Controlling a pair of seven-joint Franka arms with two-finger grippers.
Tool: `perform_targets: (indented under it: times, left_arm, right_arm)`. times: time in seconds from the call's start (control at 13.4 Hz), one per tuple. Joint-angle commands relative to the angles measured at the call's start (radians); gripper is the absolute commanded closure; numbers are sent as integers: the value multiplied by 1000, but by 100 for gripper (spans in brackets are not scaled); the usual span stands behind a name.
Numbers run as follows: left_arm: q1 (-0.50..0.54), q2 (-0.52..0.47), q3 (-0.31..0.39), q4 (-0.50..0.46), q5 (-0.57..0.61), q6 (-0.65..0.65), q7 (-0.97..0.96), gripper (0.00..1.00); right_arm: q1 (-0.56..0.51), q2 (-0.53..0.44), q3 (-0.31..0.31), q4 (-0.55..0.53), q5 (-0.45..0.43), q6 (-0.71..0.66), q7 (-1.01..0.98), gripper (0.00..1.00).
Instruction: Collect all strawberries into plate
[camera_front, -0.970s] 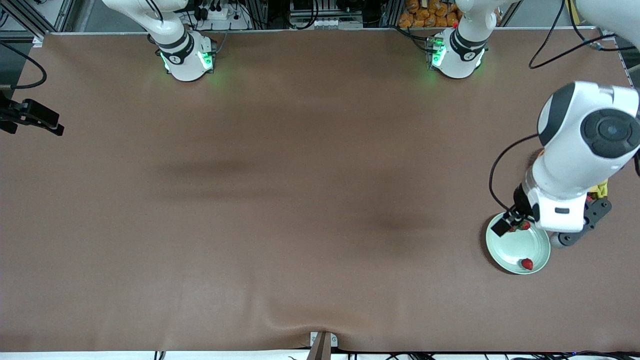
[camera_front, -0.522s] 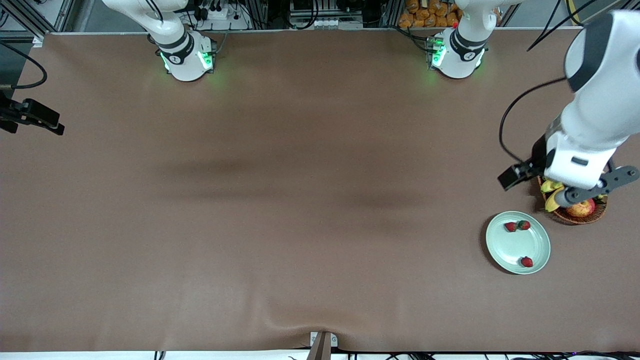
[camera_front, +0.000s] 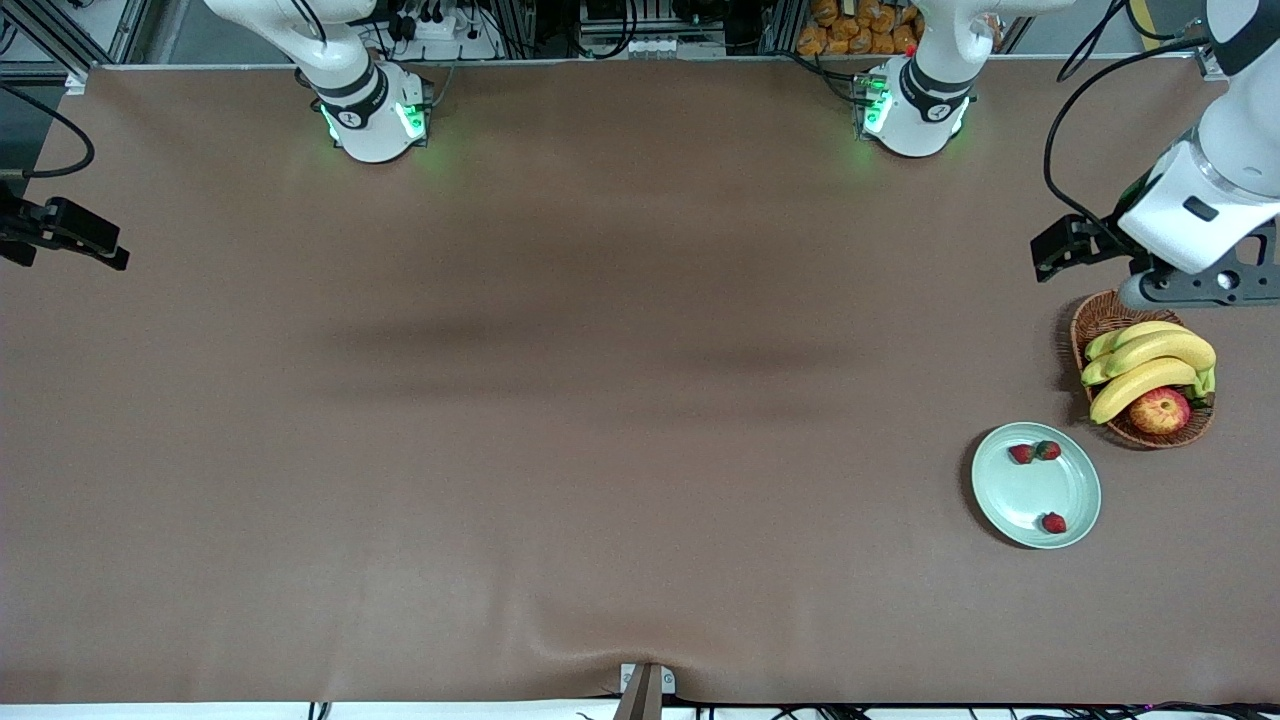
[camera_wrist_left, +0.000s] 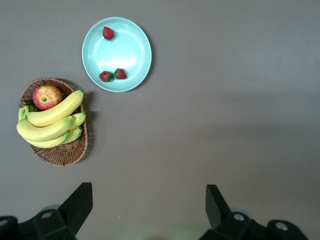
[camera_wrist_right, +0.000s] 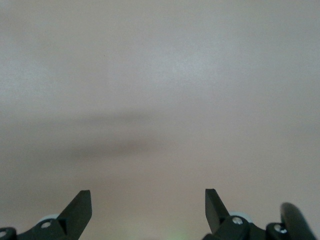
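Open air is sitting directly above the plate, with nothing overhanging it. Three strawberries are taking up spots near its rim, leaving the middle bare. A wicker basket of bananas and an apple is standing just beside the plate, toward the arm bases, crowding that approach. Bare brown tabletop is stretching away from the plate toward the right arm's end.

Red strawberries, mint-green plate, brown table
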Motion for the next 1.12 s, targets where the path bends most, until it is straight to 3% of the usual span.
perform_targets:
  times: [0.0,0.15,1.04]
  left_arm:
    - [-18,-72,11,-81,-37,7,27,0]
    - [-13,-78,11,-73,-81,8,30,0]
    - [4,-63,17,-50,-66,24,146,0]
  right_arm:
    - [-20,10,14,25,-6,-19,5,0]
    - [-19,10,14,25,-6,-21,5,0]
    - [-30,10,14,24,10,-22,3,0]
